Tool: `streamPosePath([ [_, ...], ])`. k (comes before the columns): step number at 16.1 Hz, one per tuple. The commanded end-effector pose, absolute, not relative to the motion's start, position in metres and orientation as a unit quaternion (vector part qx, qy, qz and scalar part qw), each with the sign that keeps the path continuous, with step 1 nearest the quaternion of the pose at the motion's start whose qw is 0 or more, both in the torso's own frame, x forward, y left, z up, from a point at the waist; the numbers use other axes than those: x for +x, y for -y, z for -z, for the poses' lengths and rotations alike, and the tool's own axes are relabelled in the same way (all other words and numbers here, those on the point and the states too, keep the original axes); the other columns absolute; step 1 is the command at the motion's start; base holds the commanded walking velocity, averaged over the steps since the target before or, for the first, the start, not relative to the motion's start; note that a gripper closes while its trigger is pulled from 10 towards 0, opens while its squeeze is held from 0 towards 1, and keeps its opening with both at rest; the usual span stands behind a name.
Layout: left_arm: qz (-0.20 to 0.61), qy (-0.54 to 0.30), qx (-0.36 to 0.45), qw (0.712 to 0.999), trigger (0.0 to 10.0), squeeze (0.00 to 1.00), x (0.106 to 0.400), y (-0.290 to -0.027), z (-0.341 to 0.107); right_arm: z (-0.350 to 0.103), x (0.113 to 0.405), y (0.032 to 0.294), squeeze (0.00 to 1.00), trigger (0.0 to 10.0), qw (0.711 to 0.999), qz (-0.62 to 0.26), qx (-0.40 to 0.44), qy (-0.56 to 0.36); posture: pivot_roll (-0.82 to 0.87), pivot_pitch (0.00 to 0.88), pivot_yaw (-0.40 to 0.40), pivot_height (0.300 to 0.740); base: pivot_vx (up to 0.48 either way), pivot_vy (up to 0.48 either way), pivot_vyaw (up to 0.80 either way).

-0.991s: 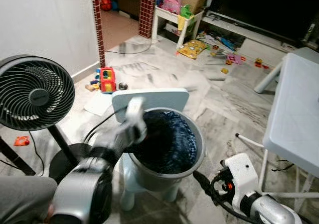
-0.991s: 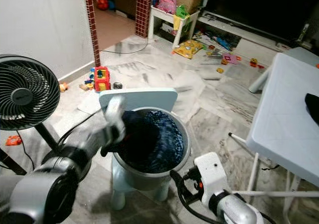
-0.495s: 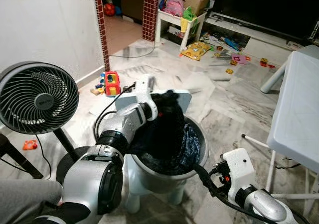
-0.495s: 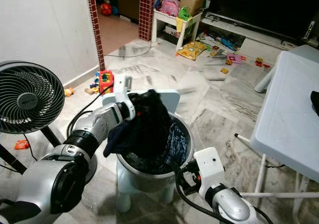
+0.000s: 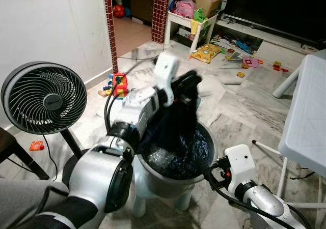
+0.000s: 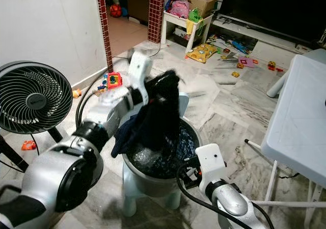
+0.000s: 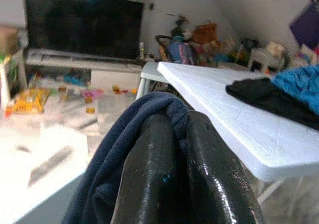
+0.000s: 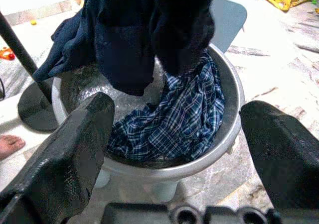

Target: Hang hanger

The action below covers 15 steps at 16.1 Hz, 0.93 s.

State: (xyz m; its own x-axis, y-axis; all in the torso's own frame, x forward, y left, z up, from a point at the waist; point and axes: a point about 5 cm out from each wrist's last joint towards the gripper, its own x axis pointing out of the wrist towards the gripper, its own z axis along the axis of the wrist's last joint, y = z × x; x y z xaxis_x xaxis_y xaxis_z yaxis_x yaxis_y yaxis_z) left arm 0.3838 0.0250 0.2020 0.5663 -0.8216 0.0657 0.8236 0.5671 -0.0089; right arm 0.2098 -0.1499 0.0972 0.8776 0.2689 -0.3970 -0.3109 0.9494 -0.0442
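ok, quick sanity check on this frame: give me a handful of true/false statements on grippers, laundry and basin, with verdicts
1. The left gripper is shut on the dark navy garment and holds it above the basin. True.
2. The right gripper is clamped on the plaid shirt. False: its fingers stand wide apart, short of the grey basin, touching no cloth.
3. A plaid shirt lies inside the basin. True.
4. The basin sits directly on the floor. False: it rests on a small pale blue stool.
5. The black fan stands on the robot's right. False: it is on the robot's left.
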Motion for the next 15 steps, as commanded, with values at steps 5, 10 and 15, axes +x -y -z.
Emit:
streamPosePath([
  [5,0.524,0.103,0.103,0.839,0.0,0.00,0.381,-0.014,-0.236,-0.094,0.216,0.150,0.00,10.0,0.970,-0.137,-0.054,-0.192,-0.01,0.000,-0.065,0.740,0.000,0.000,0.00],
  [10,0.517,0.189,-0.027,0.834,0.0,0.00,0.382,0.009,-0.314,-0.090,0.225,0.146,0.00,10.0,0.972,-0.132,-0.053,-0.184,0.01,0.000,-0.054,0.740,0.000,0.000,0.00],
  [15,0.487,0.222,-0.114,0.837,0.0,0.00,0.381,0.013,-0.346,-0.088,0.224,0.145,0.00,10.0,0.974,-0.127,-0.051,-0.182,0.00,0.000,-0.040,0.740,0.000,0.000,0.00],
])
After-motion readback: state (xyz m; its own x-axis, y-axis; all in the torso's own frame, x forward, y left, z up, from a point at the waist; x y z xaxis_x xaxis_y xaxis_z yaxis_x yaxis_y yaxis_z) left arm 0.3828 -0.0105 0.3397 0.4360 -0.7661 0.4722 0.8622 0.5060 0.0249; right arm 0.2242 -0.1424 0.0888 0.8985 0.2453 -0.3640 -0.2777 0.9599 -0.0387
